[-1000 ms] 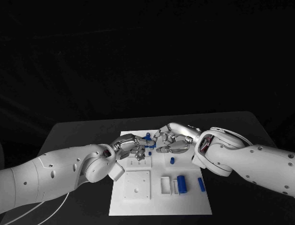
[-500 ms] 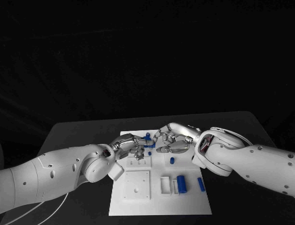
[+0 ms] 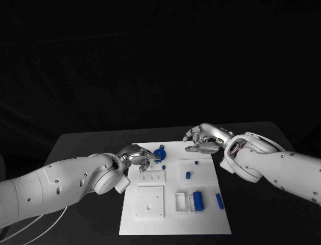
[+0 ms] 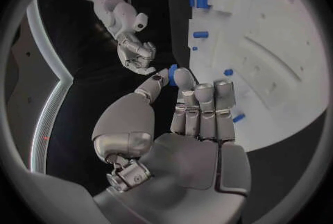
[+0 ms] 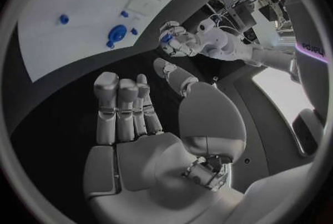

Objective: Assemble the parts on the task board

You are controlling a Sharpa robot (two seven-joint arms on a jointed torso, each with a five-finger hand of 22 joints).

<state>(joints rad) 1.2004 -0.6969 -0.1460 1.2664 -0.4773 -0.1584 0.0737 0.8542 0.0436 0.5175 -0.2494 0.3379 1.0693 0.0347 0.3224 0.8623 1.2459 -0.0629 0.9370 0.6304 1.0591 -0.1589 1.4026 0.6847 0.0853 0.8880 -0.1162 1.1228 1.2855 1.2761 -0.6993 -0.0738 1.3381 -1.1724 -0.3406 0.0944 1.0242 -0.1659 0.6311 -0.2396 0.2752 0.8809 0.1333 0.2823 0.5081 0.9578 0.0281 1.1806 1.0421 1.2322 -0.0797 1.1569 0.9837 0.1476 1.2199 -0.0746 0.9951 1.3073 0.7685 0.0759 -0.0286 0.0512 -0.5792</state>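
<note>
Left hand (image 3: 137, 157) sits over the far left part of the task board (image 3: 204, 214), thumb and a finger pinching a small blue part (image 3: 160, 153). The left wrist view shows the same: blue part (image 4: 172, 75) caught between the fingertips (image 4: 185, 77), other fingers bent alongside.

Right hand (image 3: 206, 139) is at the board's far right corner, over the black table (image 3: 87, 140), holding nothing. In the right wrist view its fingers (image 5: 119, 103) stand side by side and bent, palm bare.

On the board: a small upright blue peg (image 3: 188, 175) near the middle, a tiny blue dot (image 3: 195, 163) just beyond it. A blue cylinder (image 3: 198, 199) lies near the near right corner beside a white open frame (image 3: 180, 201); a thin blue bar (image 3: 220, 200) lies along the right edge. A square white plate (image 3: 150, 201) lies towards the near left.
</note>
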